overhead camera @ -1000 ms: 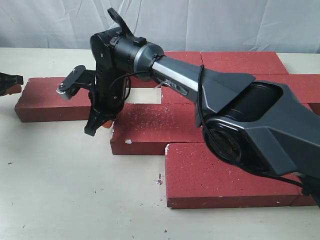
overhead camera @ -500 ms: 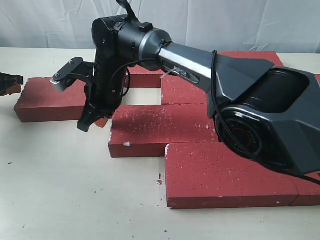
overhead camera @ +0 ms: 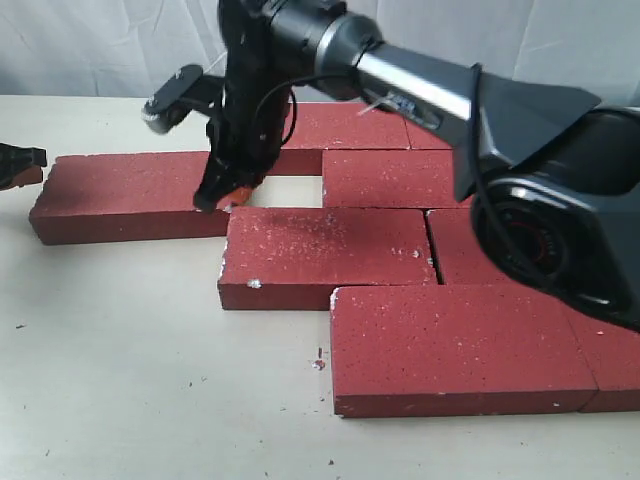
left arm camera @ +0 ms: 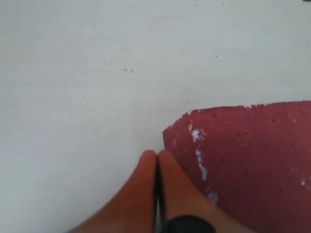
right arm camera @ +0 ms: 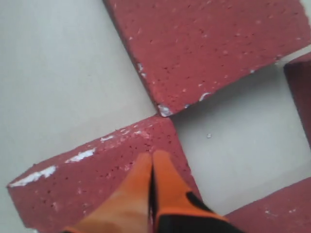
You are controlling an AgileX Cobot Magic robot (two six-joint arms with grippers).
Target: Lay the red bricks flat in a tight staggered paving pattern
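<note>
The red bricks (overhead camera: 390, 180) lay flat on the pale worktop (overhead camera: 130, 380) in stepped rows, speckled faces up, with white scuffs along their edges. The front brick (overhead camera: 460, 345) sat at the right, tight against the middle brick (overhead camera: 325, 250) behind it, which was offset to the left. Farther left lay the left brick (overhead camera: 120, 190), its right end meeting the middle brick at the corner. A small patch of bare worktop showed between these two and the back rows.

The right hand (overhead camera: 213, 197) pointed down at the right end of the left brick. In the right wrist view its orange fingers (right arm camera: 138, 177) were pressed together with nothing between them, above a scuffed brick corner; whether they touched the brick could not be told.

The left hand (overhead camera: 18, 165) sat at the far left edge, just beside the left brick's other end. Its fingers (left arm camera: 141, 179) were likewise pressed together and empty, next to a chipped brick corner (left arm camera: 187, 128).
</note>
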